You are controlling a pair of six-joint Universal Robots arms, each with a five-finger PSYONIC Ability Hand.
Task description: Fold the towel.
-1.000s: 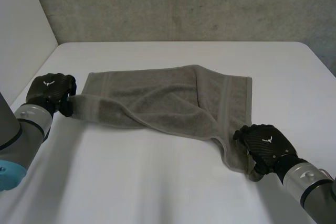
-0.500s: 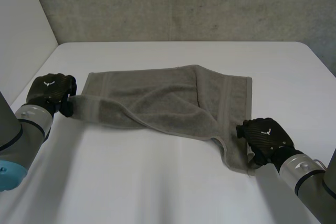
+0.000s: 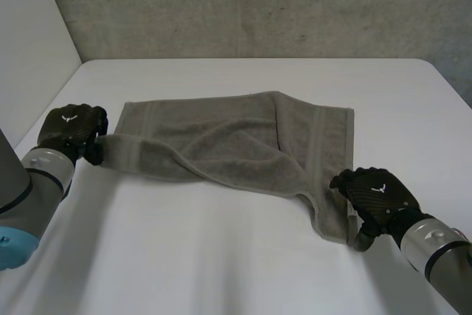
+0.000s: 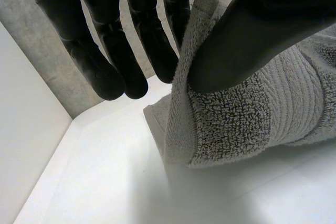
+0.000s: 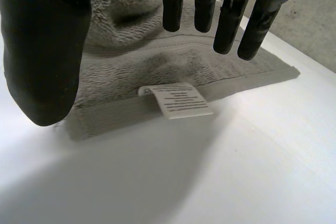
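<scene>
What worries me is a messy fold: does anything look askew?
Yes: the towel lies rumpled, its near edge rolled over. Left hand pinches one corner; right hand is open by the other.

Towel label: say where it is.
In the right wrist view, the label sticks out from the towel hem onto the table, beneath the right robot hand.
</scene>
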